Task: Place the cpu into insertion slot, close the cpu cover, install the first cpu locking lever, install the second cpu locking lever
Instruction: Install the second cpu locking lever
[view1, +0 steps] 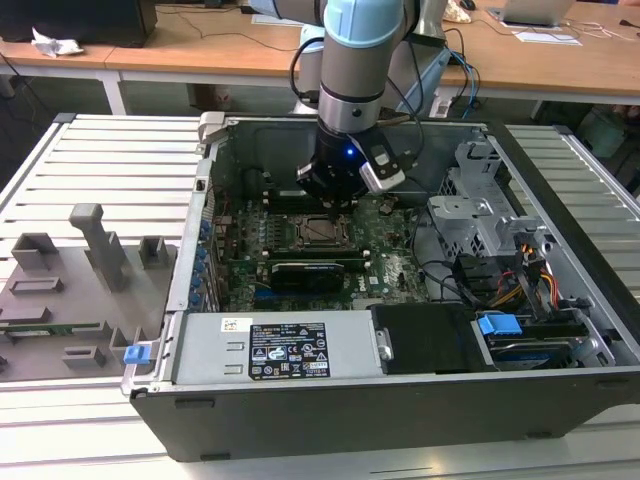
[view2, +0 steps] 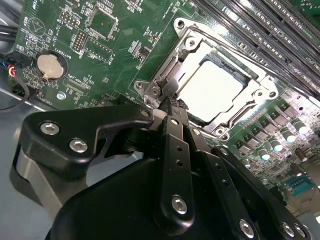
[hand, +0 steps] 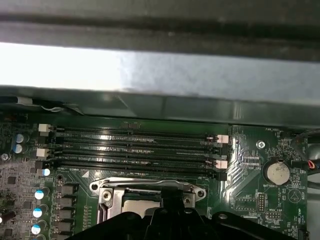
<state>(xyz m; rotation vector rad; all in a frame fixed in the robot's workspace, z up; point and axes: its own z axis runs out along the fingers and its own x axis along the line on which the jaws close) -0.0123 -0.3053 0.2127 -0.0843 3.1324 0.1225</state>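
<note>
Tool (view2: 172, 102) clenched, tips at the edge of the cpu cover (view2: 187, 47), closed over the cpu (view2: 215, 87)

bench: pale grey slatted metal worktop (view1: 120, 160) | behind: long wooden desk (view1: 200, 50) with crumpled white paper (view1: 55, 43), laptop (view1: 535, 10) at the exterior view's right | grey fixture tray (view1: 70, 300) at its left | light: even, bright

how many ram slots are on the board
more than 4, on both sides of the cpu socket: 4, all empty, in a row side by side between the cpu socket and the case wall in the first wrist view.
</note>
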